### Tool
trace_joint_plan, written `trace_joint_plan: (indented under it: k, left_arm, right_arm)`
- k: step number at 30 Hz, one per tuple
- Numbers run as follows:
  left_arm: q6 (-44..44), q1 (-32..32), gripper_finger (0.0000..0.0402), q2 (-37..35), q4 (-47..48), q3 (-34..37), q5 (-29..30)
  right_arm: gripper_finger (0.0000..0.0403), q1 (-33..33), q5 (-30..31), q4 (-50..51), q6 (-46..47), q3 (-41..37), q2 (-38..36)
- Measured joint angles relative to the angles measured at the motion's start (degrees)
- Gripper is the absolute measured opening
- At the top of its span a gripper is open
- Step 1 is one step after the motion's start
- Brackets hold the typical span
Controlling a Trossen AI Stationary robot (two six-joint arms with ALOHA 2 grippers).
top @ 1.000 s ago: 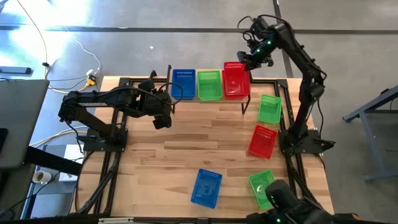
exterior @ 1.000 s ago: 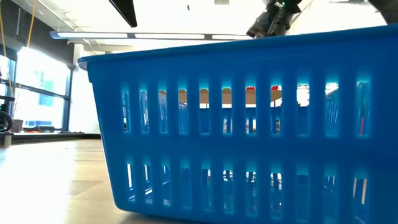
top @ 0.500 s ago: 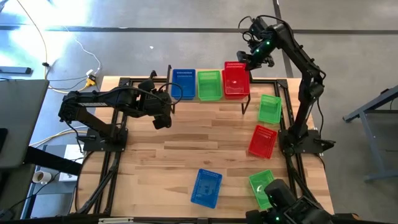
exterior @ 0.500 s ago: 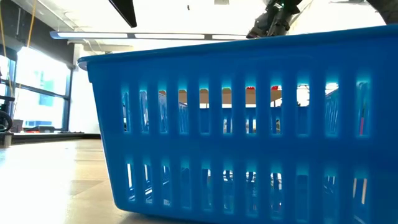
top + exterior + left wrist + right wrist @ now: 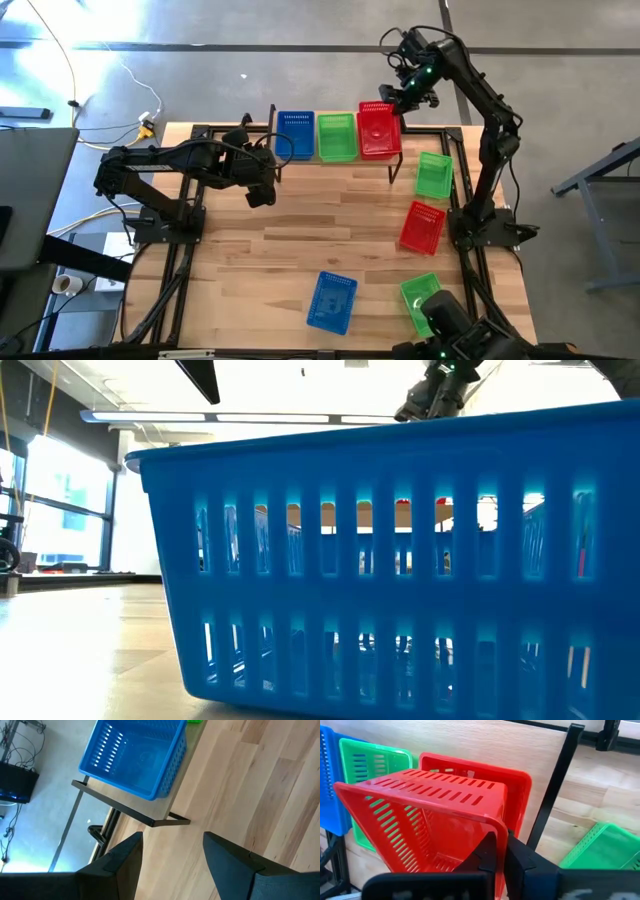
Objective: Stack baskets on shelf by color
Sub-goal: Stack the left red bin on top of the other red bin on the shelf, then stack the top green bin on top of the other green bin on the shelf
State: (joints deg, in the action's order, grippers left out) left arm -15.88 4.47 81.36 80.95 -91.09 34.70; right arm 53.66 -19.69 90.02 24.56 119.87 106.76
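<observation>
Red basket [image 5: 427, 815] is tilted, pinched by its rim in the right gripper [image 5: 499, 851], held over a second red basket [image 5: 517, 787] at the right end of the shelf [image 5: 375, 160]. Shelf runs along the worktop [image 5: 260, 250] far edge, also carrying a blue basket [image 5: 295, 133] and a green basket [image 5: 336, 136]. Left gripper [image 5: 172, 852] hangs empty, fingers apart, near the shelf's left end. Loose baskets lie along the worktop's right edge and near the front edge.

cables [image 5: 130, 80] on floor | grey desk [image 5: 25, 200] left of table | tape roll [image 5: 64, 284]
</observation>
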Motion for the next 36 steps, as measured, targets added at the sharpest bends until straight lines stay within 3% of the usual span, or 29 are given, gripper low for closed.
trace_joint_plan:
  k: [13, 21, 29, 36]
  left_arm:
    - [0.0, 0.0, 0.0197, 0.0, 0.0, 0.0, 0.0]
    - [0.0, 0.0, 0.0197, 0.0, 0.0, 0.0, -0.9]
    - [-0.3, 0.0, 0.0197, 0.0, -0.2, 0.0, -3.3]
    - [-0.5, 0.0, 0.0197, 0.0, -0.2, 0.0, -7.6]
  right_arm:
    - [0.0095, -0.2, 3.0, 0.0, -0.2, 0.0, 0.0]
    - [0.0100, 0.3, 3.3, 0.0, -2.9, 1.2, -2.5]
    - [0.0101, -3.8, 5.8, 0.0, -9.8, 1.2, -6.6]
    - [0.0101, -8.6, 13.6, 0.0, -12.9, 1.2, -8.4]
